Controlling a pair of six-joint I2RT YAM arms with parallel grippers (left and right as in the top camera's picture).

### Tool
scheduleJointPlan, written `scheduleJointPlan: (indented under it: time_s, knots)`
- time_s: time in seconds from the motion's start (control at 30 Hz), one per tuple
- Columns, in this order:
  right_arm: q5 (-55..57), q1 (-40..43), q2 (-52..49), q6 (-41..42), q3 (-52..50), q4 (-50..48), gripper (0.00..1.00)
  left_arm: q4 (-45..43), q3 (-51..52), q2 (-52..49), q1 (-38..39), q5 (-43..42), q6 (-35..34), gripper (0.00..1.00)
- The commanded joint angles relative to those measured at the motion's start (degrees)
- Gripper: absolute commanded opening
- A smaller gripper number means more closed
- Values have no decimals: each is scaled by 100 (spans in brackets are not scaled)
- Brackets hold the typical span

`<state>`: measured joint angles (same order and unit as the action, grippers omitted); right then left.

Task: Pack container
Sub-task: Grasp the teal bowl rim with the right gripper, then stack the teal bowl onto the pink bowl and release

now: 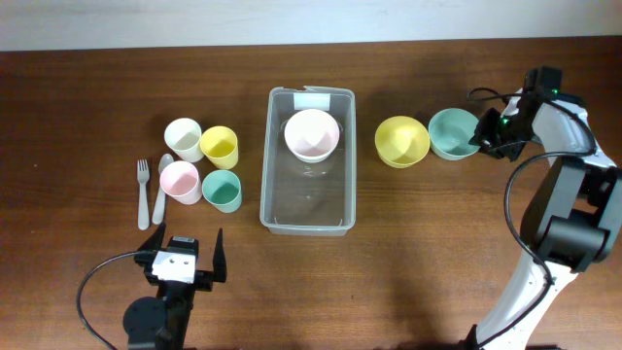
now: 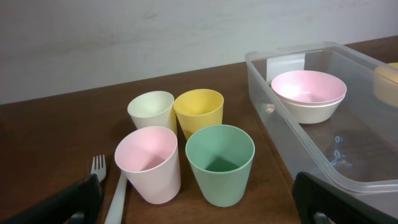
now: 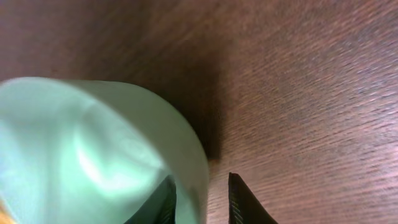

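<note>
R gripper [image 3: 200,190] is down at the green bowl [image 1: 453,133] near the table's [image 1: 97,97] far right corner, one finger inside the rim, one outside. It straddles the thin wall, prob. so it can pinch it. Jaws are narrow, but can't tell if they've bitten. Container [image 1: 307,199] sits mid-table, label end toward the far edge, w/ a pink bowl [image 1: 311,134] inside at that end, leaving room for more. L gripper [image 1: 185,261] hangs wide open, empty, at the near edge, facing the cups [image 2: 219,163].
</note>
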<state>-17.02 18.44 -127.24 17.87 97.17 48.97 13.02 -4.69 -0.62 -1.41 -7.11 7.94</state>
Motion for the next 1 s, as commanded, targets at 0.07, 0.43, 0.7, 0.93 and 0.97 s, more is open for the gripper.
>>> scheduleJointPlan:
  time_s: [0.07,0.43,0.7,0.93,0.97]
  knots:
    - [-94,7,-367,208,-61,-46,10,2,52,28,24,-61,74,100]
    - [-715,474,741,146,-44,33,4,2,52,26,24,-61,74,100]
    - [-2365,-245,2387,-96,-44,7,4,2,52,26,24,-61,74,100]
    - [-868,-2752,2514,-306,-44,-310,4,2,52,26,24,-61,74,100]
    - [-313,-3222,2321,-306,-44,-457,4,2,52,26,24,-61,74,100]
